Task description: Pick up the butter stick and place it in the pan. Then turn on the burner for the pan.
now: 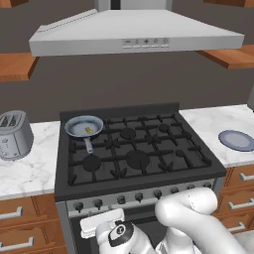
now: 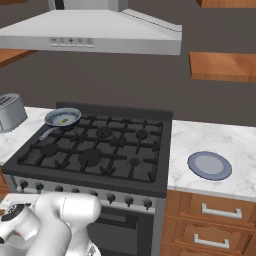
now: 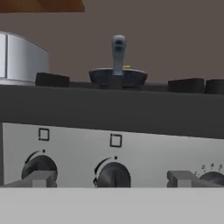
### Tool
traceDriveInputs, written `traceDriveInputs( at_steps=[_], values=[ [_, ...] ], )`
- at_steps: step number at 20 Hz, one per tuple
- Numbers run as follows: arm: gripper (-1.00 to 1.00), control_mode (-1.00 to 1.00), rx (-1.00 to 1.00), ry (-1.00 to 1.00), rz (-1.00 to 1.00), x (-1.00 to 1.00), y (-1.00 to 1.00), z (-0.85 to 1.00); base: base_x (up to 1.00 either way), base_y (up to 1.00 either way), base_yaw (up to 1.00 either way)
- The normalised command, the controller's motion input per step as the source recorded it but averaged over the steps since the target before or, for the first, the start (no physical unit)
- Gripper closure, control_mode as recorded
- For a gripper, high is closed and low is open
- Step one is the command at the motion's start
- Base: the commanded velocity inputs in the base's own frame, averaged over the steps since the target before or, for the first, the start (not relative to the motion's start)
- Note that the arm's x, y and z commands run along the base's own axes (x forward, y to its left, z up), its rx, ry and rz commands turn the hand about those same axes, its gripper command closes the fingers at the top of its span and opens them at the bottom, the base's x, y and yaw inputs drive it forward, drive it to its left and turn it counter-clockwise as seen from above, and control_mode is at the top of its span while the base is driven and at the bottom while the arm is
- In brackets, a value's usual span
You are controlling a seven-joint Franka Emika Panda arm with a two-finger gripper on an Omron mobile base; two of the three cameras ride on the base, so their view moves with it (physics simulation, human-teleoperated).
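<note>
The small silver pan (image 1: 78, 124) sits on the stove's back left burner, its grey handle pointing toward the front. The butter stick (image 1: 89, 130), a tiny yellow block, lies inside it. In the right base view the pan (image 2: 56, 117) holds the same butter stick (image 2: 63, 121). My gripper (image 3: 111, 180) is open and low in front of the stove's knob panel, with a dark knob (image 3: 113, 175) straight ahead between the fingertips (image 3: 38, 179). Above the panel, the hand view shows the pan (image 3: 103, 77) with a sliver of butter stick (image 3: 127, 67). Nothing is held.
A row of knobs (image 1: 121, 199) runs along the stove front. A silver toaster (image 1: 14, 134) stands on the left counter. A flat blue-grey plate (image 1: 237, 140) lies on the right counter. A range hood (image 1: 134, 34) hangs overhead. Wooden drawers (image 2: 220, 212) flank the oven.
</note>
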Motion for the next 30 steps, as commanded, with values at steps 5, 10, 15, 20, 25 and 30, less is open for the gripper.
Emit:
traceDriveInputs(
  at_steps=[5,10,15,20,25,30],
  values=[
    [-1.0,-1.0,0.12,0.02,0.0,0.13,-0.02,-0.15,0.0,0.0,0.0],
    [-1.0,-1.0,0.24,0.06,0.0,0.01,-0.13,-0.16,0.0,0.0,0.0],
    [-1.0,-1.0,0.26,0.03,0.0,0.03,-0.24,-0.05,0.0,0.0,0.0],
    [-1.0,-1.0,0.07,0.05,0.0,0.11,-0.04,0.0,0.0,0.0,0.0],
    [-1.0,-1.0,0.0,0.11,0.0,0.2,0.06,-0.12,0.0,0.0,0.0],
    [-1.0,-1.0,0.0,0.1,0.0,0.2,0.08,-0.19,0.0,0.0,0.0]
  ],
)
